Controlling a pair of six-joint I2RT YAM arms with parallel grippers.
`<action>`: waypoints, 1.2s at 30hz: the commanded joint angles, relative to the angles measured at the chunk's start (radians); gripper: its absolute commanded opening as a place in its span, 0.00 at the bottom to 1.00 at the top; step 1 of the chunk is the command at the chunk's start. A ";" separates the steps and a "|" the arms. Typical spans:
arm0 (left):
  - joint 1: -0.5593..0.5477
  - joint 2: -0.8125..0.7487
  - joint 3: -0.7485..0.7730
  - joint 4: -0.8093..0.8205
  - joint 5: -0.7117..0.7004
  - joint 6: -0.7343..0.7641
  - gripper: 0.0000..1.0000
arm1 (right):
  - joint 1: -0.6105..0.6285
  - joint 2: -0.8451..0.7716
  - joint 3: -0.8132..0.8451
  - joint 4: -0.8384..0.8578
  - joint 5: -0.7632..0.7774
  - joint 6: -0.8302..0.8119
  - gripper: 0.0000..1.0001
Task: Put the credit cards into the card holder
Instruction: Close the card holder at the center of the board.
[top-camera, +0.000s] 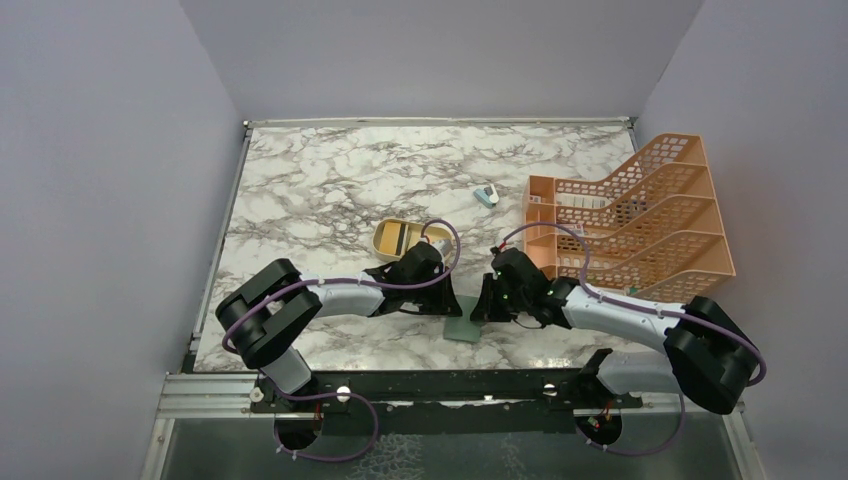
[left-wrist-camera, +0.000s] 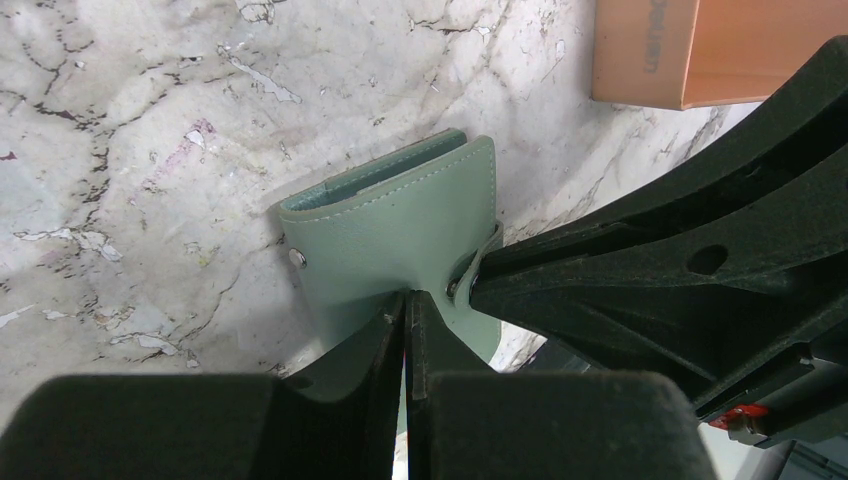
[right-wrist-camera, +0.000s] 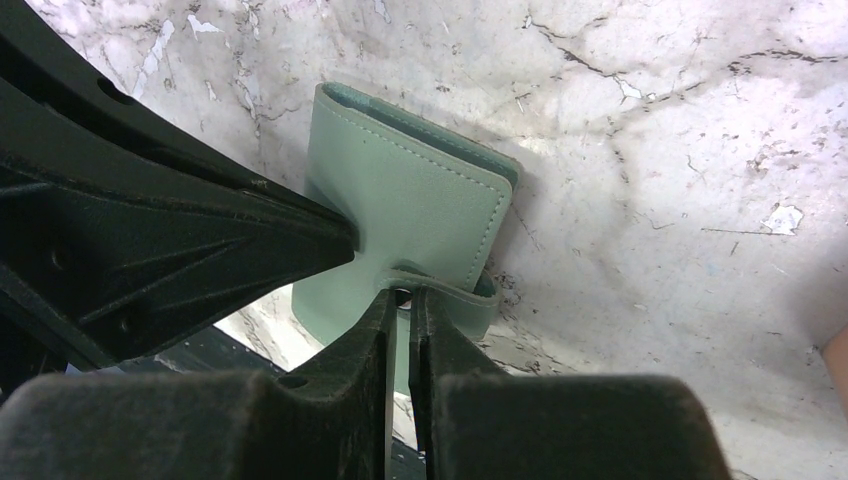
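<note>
The grey-green card holder (top-camera: 463, 328) lies folded shut near the table's front edge, between the two arms. My left gripper (left-wrist-camera: 408, 296) is shut, its tips set against the holder's cover (left-wrist-camera: 390, 230) with nothing between them. From the other side my right gripper (right-wrist-camera: 402, 292) is shut on the holder's snap strap (right-wrist-camera: 440, 288), beside the left fingers (right-wrist-camera: 200, 240). In the top view both grippers (top-camera: 455, 308) (top-camera: 478, 310) meet over the holder. Pale flat shapes in the tan oval dish may be the credit cards; they are too small to tell.
The tan oval dish (top-camera: 385, 240) sits just behind the left arm. An orange mesh file rack (top-camera: 640, 220) stands at the right, close behind the right arm. A small blue-and-white gadget (top-camera: 486, 195) lies further back. The black front rail runs right below the holder.
</note>
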 joint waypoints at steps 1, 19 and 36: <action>-0.024 0.024 -0.026 -0.027 -0.028 0.000 0.09 | 0.010 0.033 0.017 0.085 -0.064 0.021 0.08; -0.029 0.020 -0.027 -0.026 -0.030 -0.003 0.08 | 0.010 -0.018 0.019 0.053 -0.041 0.044 0.10; -0.031 0.007 -0.038 -0.026 -0.034 -0.003 0.08 | 0.009 0.012 0.060 -0.092 0.090 -0.007 0.09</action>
